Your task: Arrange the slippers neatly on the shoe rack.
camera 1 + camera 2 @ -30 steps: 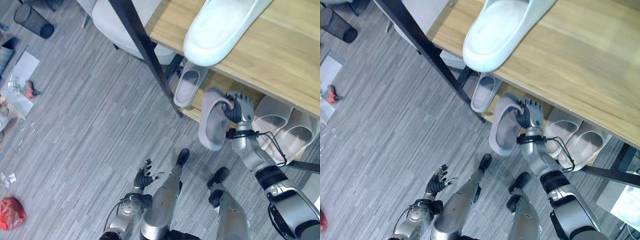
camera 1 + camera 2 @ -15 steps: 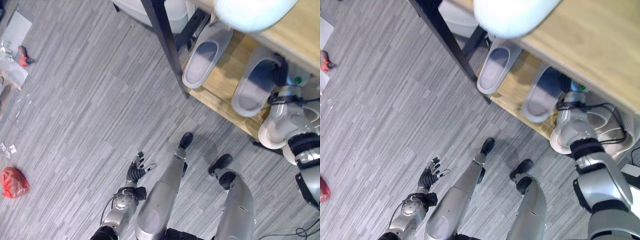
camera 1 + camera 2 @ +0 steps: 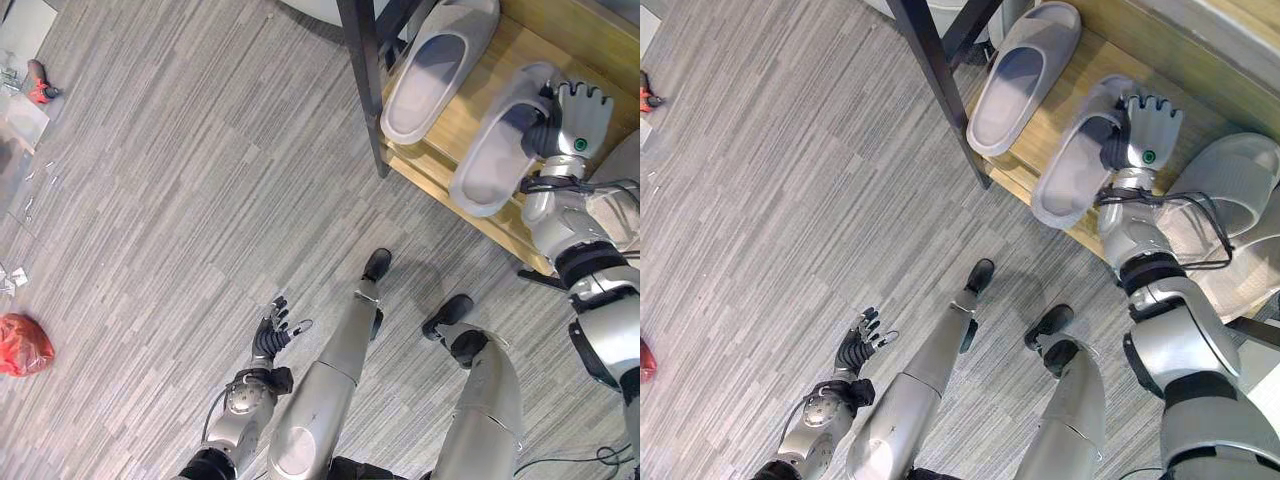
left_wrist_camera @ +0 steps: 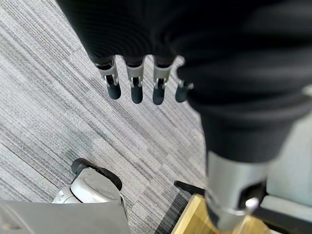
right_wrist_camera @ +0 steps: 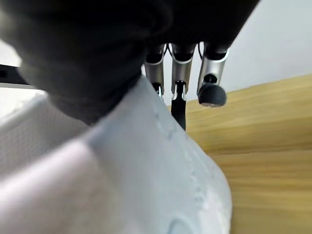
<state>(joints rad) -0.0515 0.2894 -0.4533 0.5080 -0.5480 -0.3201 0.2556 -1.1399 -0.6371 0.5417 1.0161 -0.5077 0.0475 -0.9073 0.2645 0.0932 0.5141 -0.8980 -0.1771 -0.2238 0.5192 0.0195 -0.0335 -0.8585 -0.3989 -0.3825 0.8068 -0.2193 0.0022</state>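
Hidden from you: the right hand's (image 3: 1145,130) thumb side, tucked behind the grey foam slipper (image 3: 1077,167) it grips at the toe end; the fingers' hold is hard to make out in the right wrist view. Cut off: the pale beige slippers (image 3: 1230,185) at the far right of the wooden lower shelf of the black-framed shoe rack (image 3: 470,95).

Change since half a second ago: the held slipper now lies flatter on the shelf, heel overhanging the front edge, beside the second grey slipper (image 3: 437,68).

Count: two grey slippers, one red bag (image 3: 22,344) on the grey plank floor (image 3: 180,200). Left hand (image 3: 270,335): fingers relaxed, empty, low over the floor.
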